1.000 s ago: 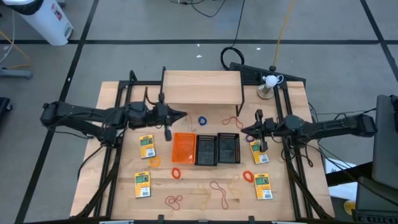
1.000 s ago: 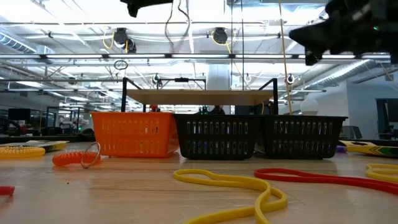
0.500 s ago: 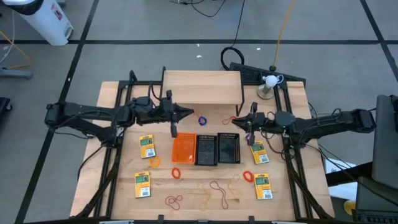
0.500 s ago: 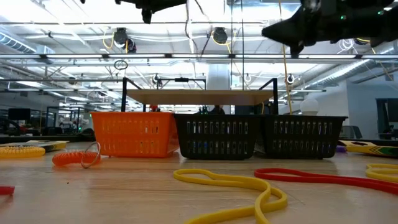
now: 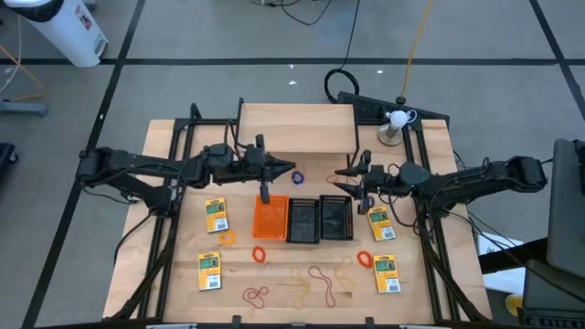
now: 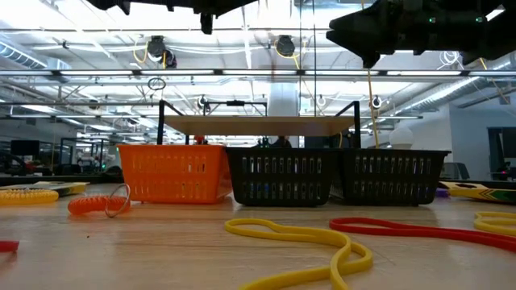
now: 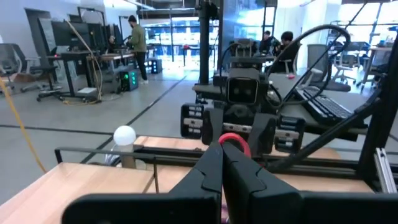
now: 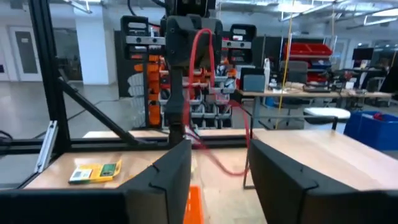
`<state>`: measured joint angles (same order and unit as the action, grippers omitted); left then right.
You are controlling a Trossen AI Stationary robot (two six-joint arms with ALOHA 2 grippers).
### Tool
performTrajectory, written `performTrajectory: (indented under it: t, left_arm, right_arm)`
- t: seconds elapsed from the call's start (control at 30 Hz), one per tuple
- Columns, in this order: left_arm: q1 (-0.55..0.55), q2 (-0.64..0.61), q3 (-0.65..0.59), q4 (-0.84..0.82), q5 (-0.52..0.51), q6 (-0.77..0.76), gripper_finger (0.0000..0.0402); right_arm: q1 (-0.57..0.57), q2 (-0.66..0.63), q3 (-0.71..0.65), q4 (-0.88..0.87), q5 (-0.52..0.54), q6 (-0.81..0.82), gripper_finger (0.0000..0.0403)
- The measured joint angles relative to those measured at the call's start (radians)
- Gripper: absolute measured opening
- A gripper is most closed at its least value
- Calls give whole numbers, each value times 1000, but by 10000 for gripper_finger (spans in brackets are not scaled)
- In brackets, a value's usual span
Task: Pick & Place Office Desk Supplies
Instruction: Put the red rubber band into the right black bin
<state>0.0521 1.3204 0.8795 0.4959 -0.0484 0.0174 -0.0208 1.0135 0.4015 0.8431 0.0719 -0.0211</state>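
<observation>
My left gripper (image 5: 292,169) points level toward the table's right, above the far side of the bins, shut on a red rubber band (image 8: 211,62). My right gripper (image 5: 338,175) faces it a short way off, open and holding nothing (image 8: 217,180). An orange bin (image 5: 270,217) and two black bins (image 5: 303,219) (image 5: 335,217) stand in a row at the table's middle. Yellow-and-green packs (image 5: 216,214) (image 5: 381,223) lie flat on either side of them. A blue band (image 5: 297,176) and a red band (image 5: 345,172) lie on the table beneath the grippers. My left gripper pinches the red band's loop (image 7: 231,138) at its shut fingertips. The fingers come level from the table's left. The band arches above the tips, and its lower end (image 8: 217,169) hangs slack below them, clear of the table.
A light wooden shelf (image 5: 297,128) on black legs stands just beyond both grippers. Loose bands, orange (image 5: 259,253), red (image 5: 255,294) and tan (image 5: 315,274), and two more packs (image 5: 209,270) (image 5: 387,273) lie toward the near edge. A white lamp (image 5: 395,121) stands at the far right.
My left gripper has gone toward the table's right with the red band. My right gripper has gone toward the table's left and a little up, so the two now face each other closely. My right gripper has opened.
</observation>
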Motion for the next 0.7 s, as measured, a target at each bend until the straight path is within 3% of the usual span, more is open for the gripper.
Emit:
performTrajectory:
  t: [0.53, 0.7]
  left_arm:
    - [0, 239, 370, -167, 32, 87, 0]
    - [3, 279, 430, -180, 51, 102, 0]
  right_arm:
    - [0, 42, 33, 22, -54, -37, 156]
    - [2, 43, 34, 21, -73, -44, 156]
